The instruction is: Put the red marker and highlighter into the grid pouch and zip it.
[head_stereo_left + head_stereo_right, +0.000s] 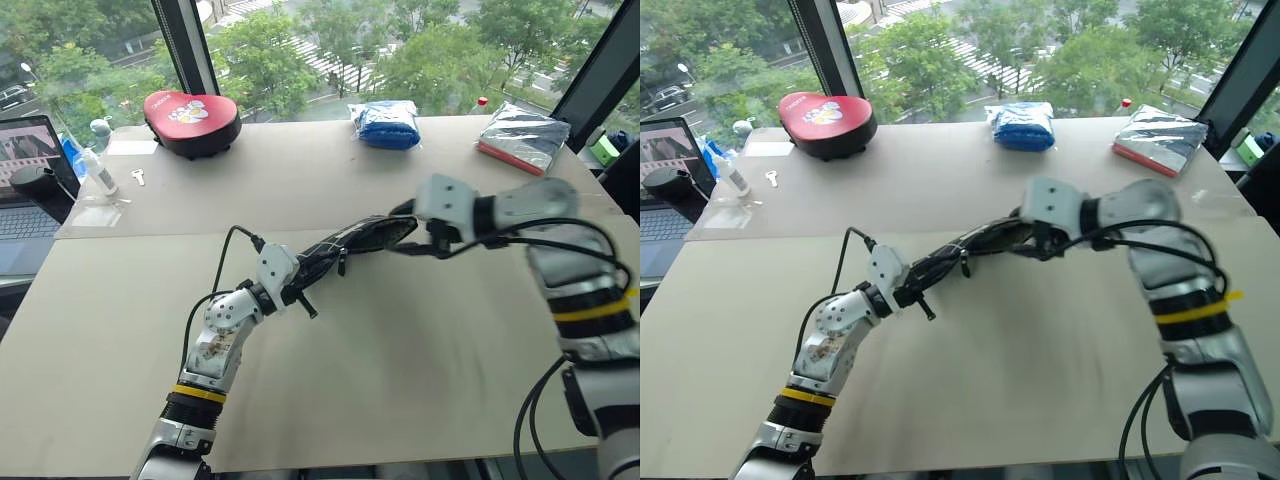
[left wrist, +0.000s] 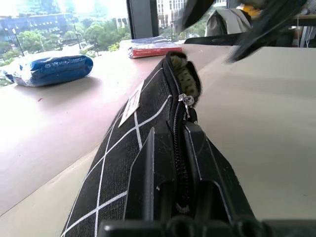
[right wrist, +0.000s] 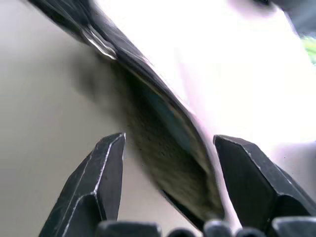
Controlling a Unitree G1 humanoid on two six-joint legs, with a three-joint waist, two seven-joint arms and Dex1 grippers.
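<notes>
The grid pouch (image 2: 123, 163) is made of matt black woven cloth, crossed by thin white lines; a small metal zipper pull (image 2: 186, 101) is fitted. The table (image 1: 400, 380) is finished smooth and matt. The blue bundle (image 1: 388, 124) is wrapped in glossy plastic.

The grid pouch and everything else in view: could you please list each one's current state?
grid pouch: held off the table, zipper partly closed, far end open
left end effector: shut on the pouch
right end effector: open, at the pouch's open end
red case: closed, on the table
laptop: open
</notes>
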